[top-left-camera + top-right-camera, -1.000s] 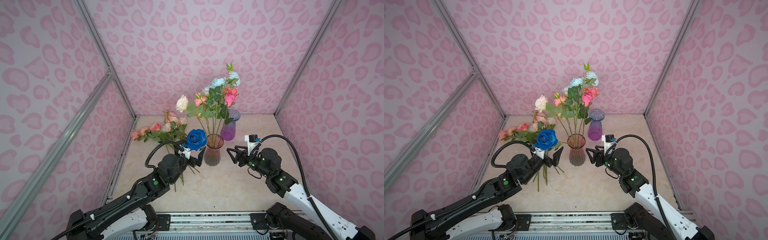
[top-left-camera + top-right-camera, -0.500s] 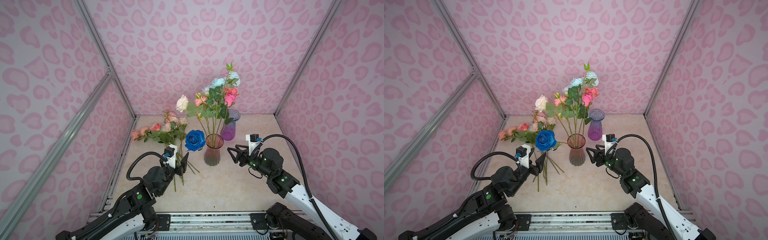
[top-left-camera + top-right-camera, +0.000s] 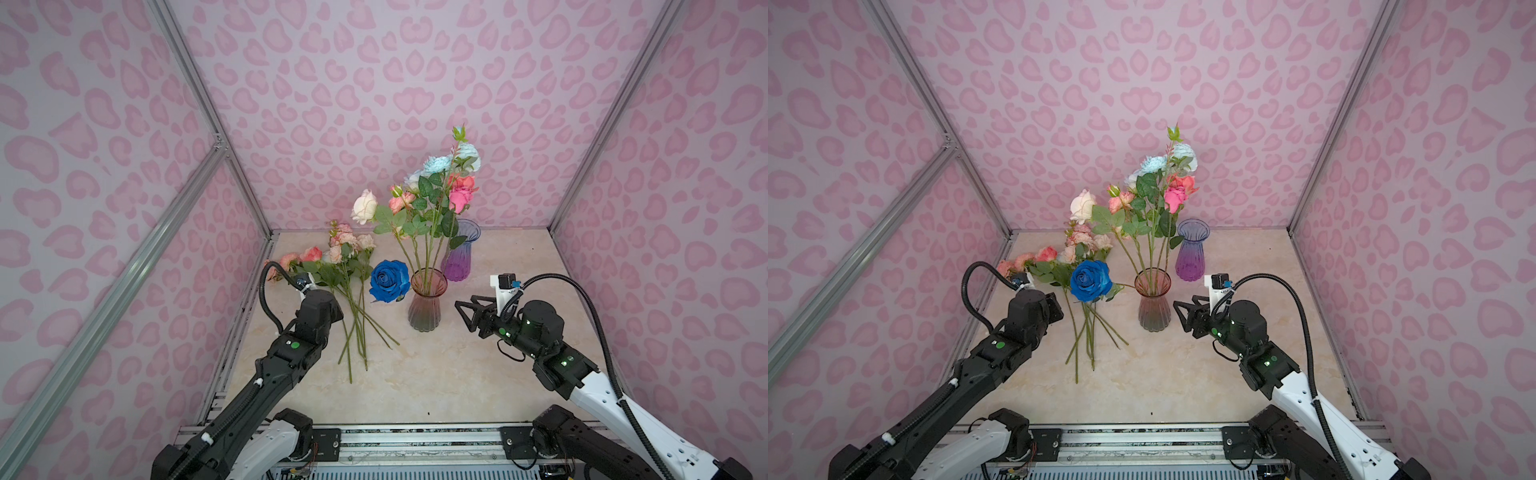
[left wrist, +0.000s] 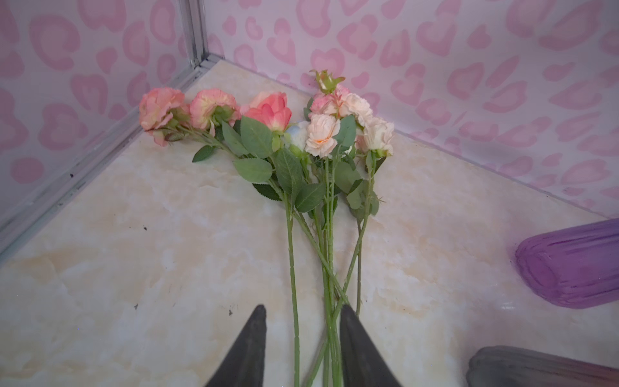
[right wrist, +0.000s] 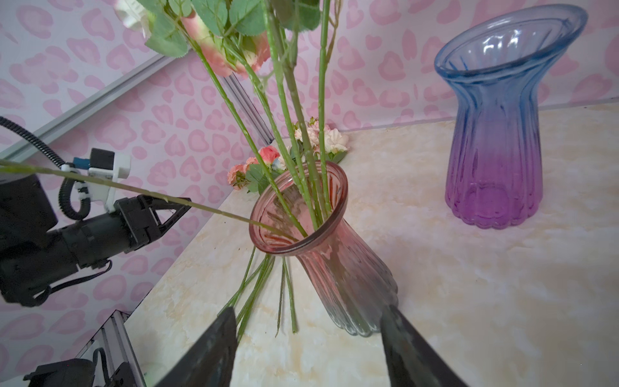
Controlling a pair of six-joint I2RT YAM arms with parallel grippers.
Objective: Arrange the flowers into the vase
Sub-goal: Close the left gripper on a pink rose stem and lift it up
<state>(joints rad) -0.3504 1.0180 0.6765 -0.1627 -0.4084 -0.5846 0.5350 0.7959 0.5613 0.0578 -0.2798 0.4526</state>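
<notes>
The left claw [image 4: 301, 310] is open. Its two dark fingers [image 4: 249, 348] stand apart. The long green stems [image 4: 327, 261] of the loose flowers [image 4: 268, 114] lie on the table below them. The fingers are not shut on the stems. This claw sits on the left arm's side of the pink vase [image 3: 424, 307], near it but not touching it.

The right claw [image 5: 306, 310] is open too and holds nothing. It points at the pink vase from the other side. It is just beside the vase and does not touch it.

The standing flowers [image 3: 434, 195] are up in the pink vase. They are white, pink and light blue. A blue rose [image 3: 390, 281] hangs out past the rim of the pink vase on the left arm's side, and its thin stem goes into the vase. The loose flowers, pink and peach, lie flat on the table [image 3: 457, 386] farther out on that same side. A purple vase [image 3: 459, 257] stands upright just behind the pink vase.
</notes>
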